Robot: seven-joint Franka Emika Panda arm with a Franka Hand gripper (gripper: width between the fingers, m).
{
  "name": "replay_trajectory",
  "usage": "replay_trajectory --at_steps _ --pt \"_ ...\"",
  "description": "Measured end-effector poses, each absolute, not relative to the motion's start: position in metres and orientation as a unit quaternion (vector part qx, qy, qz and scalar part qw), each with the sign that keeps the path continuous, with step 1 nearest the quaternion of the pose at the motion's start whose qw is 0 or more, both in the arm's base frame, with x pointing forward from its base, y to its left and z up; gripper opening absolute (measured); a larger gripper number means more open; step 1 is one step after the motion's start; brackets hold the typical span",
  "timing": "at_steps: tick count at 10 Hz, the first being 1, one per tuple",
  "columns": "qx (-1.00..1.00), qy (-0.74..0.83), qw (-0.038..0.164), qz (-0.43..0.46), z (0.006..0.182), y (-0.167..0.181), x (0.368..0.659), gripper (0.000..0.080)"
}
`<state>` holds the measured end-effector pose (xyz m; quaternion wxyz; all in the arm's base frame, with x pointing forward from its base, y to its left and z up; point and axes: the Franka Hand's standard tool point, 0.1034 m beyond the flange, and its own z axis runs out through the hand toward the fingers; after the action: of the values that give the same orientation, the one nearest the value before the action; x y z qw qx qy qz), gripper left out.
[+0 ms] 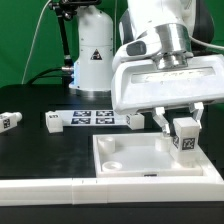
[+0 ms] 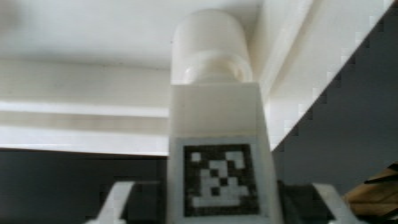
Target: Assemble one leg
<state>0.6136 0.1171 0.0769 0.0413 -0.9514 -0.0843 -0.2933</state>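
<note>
What the claw holds: two-finger gripper closed narrow on the leg, a small white plastic blocky post with a black-and-white square tag. In the wrist view the fingers flank the tag face of the leg.
Leg attitude: upright, rounded end pointing away from the claw toward a white surface.
Tray: large white square tray-like plastic panel. The leg sits at its 4 o'clock corner. Touching.
Step (judged): placing the leg at a corner hole, its end already in the hole.
Next move (judged): release the leg in the hole. Back up away from the leg and keep it plumb.
Marker board: 10 o'clock from the tray.
Spare small white tagged block: 9 o'clock in the exterior view, well apart.
</note>
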Motion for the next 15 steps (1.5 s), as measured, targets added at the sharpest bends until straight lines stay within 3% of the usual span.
replay_trajectory --at_steps 3,4,5,9,12,15 --pt "-0.952 -0.084 0.041 -0.292 0.076 0.117 0.613 0.0357" --pt "-0.952 -0.084 0.041 -0.292 0.076 0.117 0.613 0.0557" --pt "-0.952 -0.084 0.041 -0.292 0.076 0.117 0.613 0.0621" --pt "-0.953 -0.084 0.042 -0.289 0.076 0.117 0.614 0.0649" --pt "-0.958 -0.083 0.045 -0.271 0.102 0.115 0.629 0.0649" --pt "-0.96 -0.081 0.047 -0.263 0.103 0.117 0.631 0.0649"
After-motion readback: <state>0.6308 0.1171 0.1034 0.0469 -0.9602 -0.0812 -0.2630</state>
